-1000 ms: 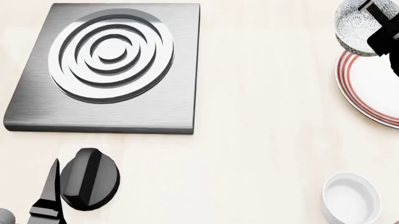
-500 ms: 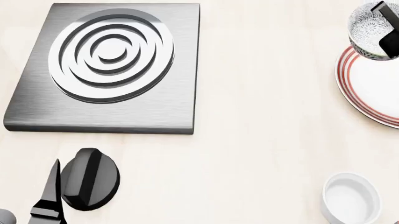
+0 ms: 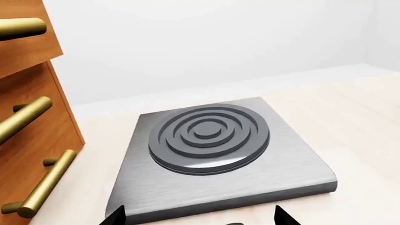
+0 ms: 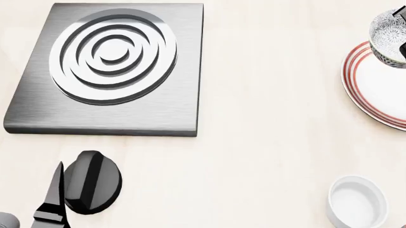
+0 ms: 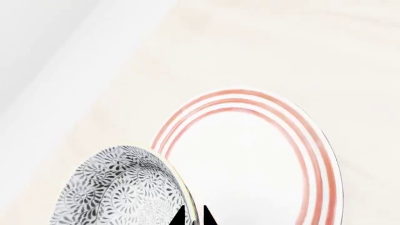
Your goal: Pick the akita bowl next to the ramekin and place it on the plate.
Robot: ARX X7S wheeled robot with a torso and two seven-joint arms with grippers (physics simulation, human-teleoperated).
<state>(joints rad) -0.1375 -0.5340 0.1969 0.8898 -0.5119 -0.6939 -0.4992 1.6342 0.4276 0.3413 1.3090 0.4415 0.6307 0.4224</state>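
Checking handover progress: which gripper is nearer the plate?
Right. The right gripper holds the patterned bowl by its rim just beside the plate; the left gripper sits far across the table near the burner.

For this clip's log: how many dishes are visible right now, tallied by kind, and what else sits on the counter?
Patterned bowl: 1
White ramekin: 1
Red-ringed plate: 1
Steel burner slab: 1
Black knob: 1
Total: 5
The right end effector grips the bowl's rim above the plate's edge.
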